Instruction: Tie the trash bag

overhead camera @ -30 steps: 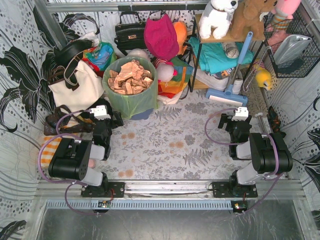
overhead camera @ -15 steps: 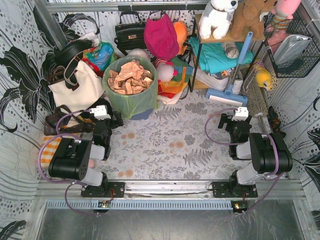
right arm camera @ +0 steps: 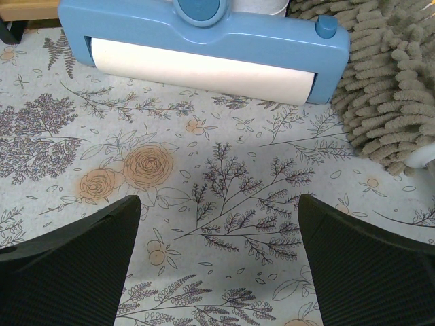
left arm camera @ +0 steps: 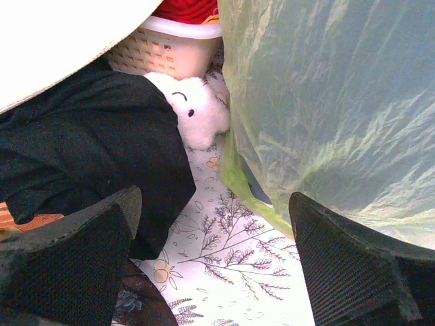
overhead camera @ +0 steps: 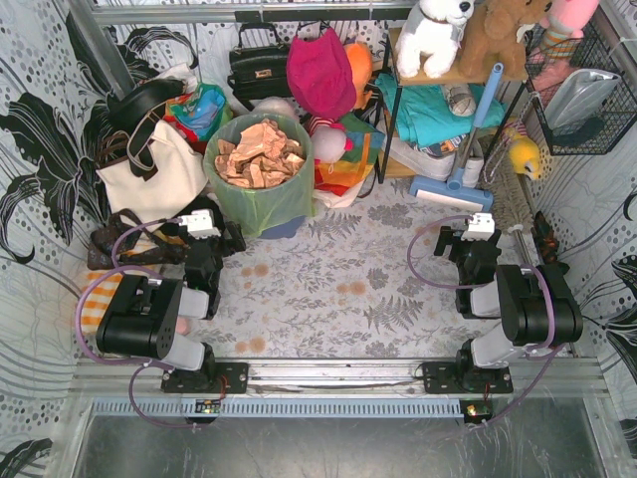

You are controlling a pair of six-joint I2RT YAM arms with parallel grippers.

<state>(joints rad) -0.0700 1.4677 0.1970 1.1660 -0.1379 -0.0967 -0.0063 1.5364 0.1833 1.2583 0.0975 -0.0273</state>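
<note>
Trash bag: You have the trash bag (overhead camera: 261, 194) standing upright at the far left of the floral table cover (overhead camera: 338, 299), at about 11 o'clock from the cover's middle. Its mouth is open and untied, and brown crumpled scraps (overhead camera: 259, 154) fill it to the top.
Bag up close: In your left wrist view the lime-green plastic takes up the whole 1-to-3 o'clock part. It is wrinkled and translucent, and its lower edge meets the cover.
Left gripper: Your left gripper (overhead camera: 206, 242) sits low and near the bag, which lies at roughly 1 o'clock from it in the top view. Its jaws stand wide apart with nothing between them, and neither finger touches the plastic.
Right gripper: Your right gripper (overhead camera: 468, 242) is well apart from the bag, which lies at about 9 o'clock from it. Its jaws are spread wide over bare floral cover and hold nothing.
Ahead of the right gripper: A blue floor sweeper (right arm camera: 204, 41) lies across 12 o'clock in the right wrist view, with a shaggy grey mop head (right arm camera: 380, 81) at 2 o'clock.
Beside the bag: A white tote bag (overhead camera: 149, 174) stands at the bag's 9 o'clock. In the left wrist view a small white plush toy (left arm camera: 194, 115) lies just beside the bag at 11 o'clock, with a white plastic basket (left arm camera: 163, 51) behind it and black fabric (left arm camera: 88, 149) at 9 o'clock.
</note>
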